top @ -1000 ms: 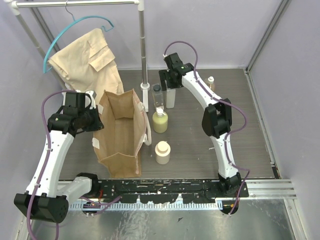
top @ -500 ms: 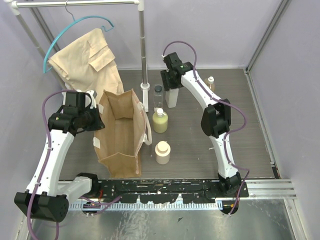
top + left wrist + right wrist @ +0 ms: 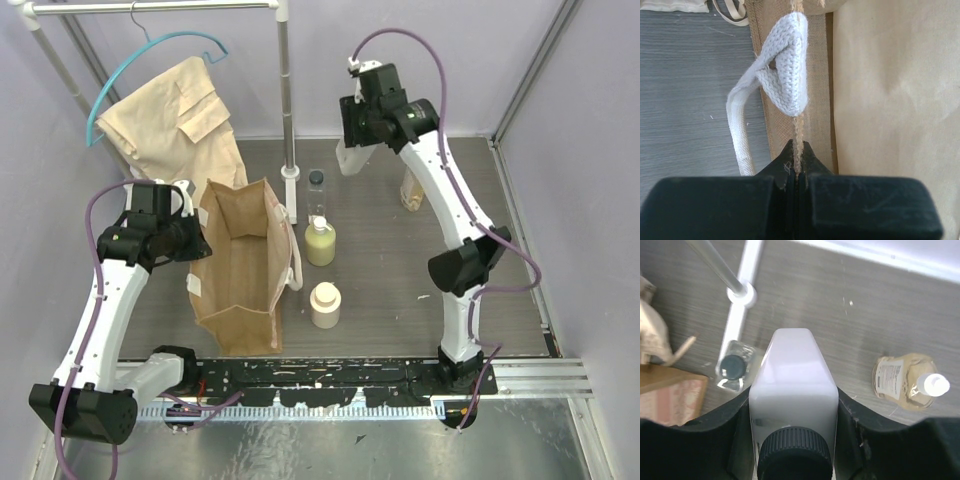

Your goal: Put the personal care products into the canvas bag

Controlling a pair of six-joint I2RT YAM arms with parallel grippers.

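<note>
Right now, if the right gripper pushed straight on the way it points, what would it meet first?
The right gripper holds the white bottle, which would likely meet bare table between clear bottle and amber bottle; depth unclear.

- canvas bag (image 3: pixel 237 330), left of centre: tan-brown, plain coarse weave; inner face a paler tan in the left wrist view.
- strap handle (image 3: pixel 787 65), upper centre: off-white, ribbed woven texture.
- white bottle (image 3: pixel 792 375), centre of the right wrist view: plain white body, black ribbed cap.
- clear bottle (image 3: pixel 316 195), centre: transparent, dark cap.
- yellow-green bottle (image 3: pixel 320 245), just below it in frame: pale yellow-green, white top.
- squat bottle (image 3: pixel 325 305), lower centre: cream all over.
- amber bottle (image 3: pixel 897 380), right: translucent amber, white cap, pale label with small print.
- garment (image 3: pixel 180 130), upper left: beige.
- hanger (image 3: pixel 190 36): teal.
- tabletop (image 3: pixel 380 280): grey-brown, wood-grain streaks.
- wall (image 3: pixel 450 60): lavender.
</note>
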